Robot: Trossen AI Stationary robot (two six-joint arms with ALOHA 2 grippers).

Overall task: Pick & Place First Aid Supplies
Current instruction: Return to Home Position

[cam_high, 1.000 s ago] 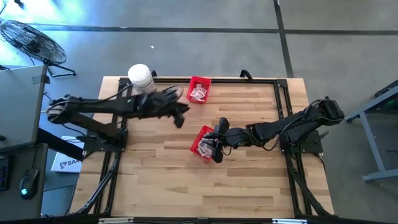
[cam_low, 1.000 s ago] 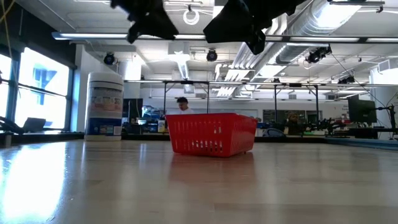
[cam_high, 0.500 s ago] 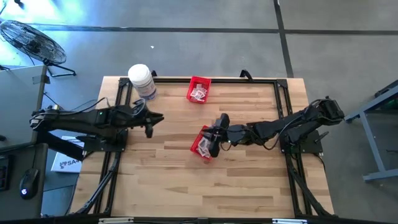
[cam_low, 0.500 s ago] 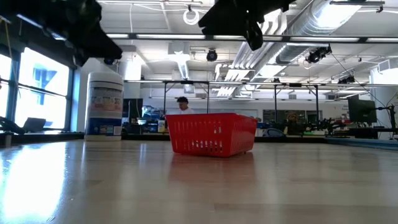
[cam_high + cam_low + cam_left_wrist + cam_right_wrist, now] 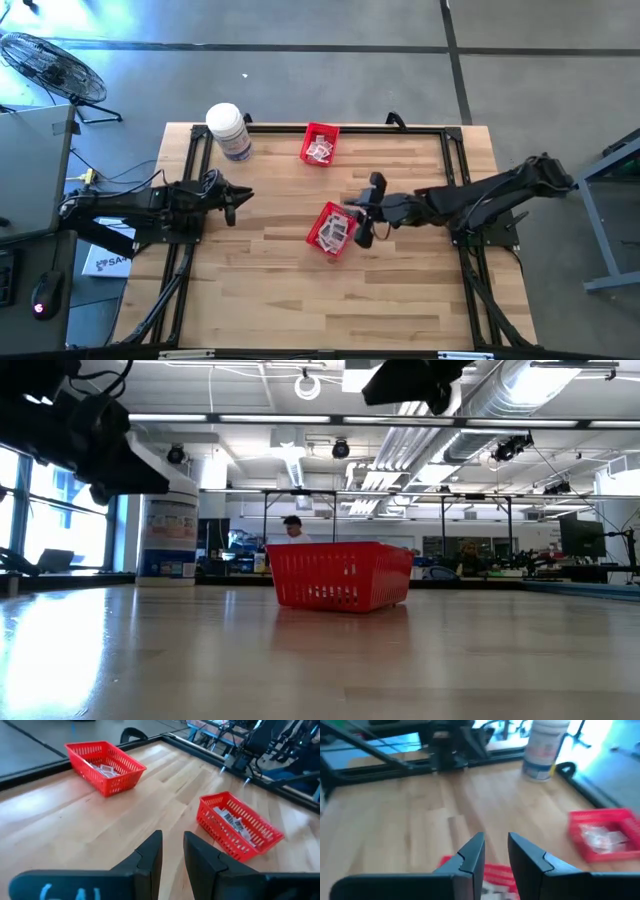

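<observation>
- Left claw: fingers narrowly apart, empty; over the tabletop's left edge.
- Right claw: narrowly apart, empty; just beside the centre red basket.
- First aid packets: lying in the centre red basket and the far red basket.
- White jar: far-left corner.

Bare wood lies open across the front of the table and between the far red basket and the centre red basket; obstacles: both baskets, the right gripper just beside the centre one, and the white jar at the far-left corner.
</observation>
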